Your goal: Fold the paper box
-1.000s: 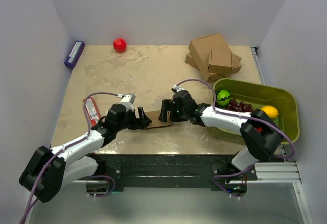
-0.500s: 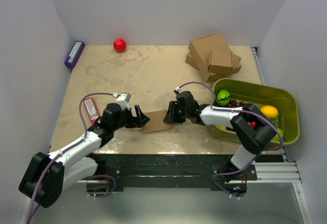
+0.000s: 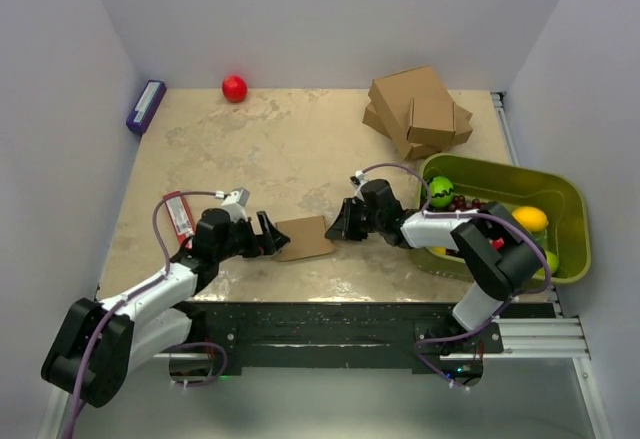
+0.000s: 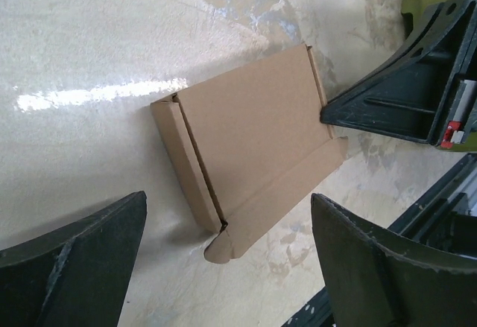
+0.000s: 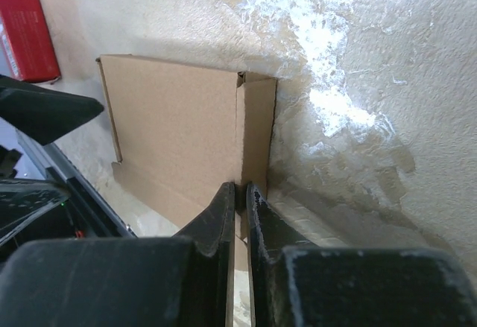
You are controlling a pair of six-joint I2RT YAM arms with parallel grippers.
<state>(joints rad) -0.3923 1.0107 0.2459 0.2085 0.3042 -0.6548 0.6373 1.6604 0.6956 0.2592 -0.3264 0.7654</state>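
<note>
The paper box (image 3: pixel 305 238) lies flat near the table's front edge, a small brown cardboard piece with its side walls folded up. My left gripper (image 3: pixel 268 235) sits just left of it and stands open. In the left wrist view the box (image 4: pixel 253 141) lies ahead of the wide-apart fingers (image 4: pixel 74 260), untouched by them. My right gripper (image 3: pixel 341 227) is at the box's right end. In the right wrist view its jaws (image 5: pixel 240 197) are shut on the thin upright side wall of the box (image 5: pixel 179 129).
A red packet (image 3: pixel 180 217) lies left of the left arm. A red ball (image 3: pixel 234 88) and a purple box (image 3: pixel 146 105) sit at the back left. A stack of bigger cardboard boxes (image 3: pixel 418 111) stands back right. A green bin (image 3: pixel 560 191) with fruit stands right.
The right gripper has shut on the box's right wall. The left gripper has backed off to the left and opened a little wider. The box now lies uncovered between them.
</note>
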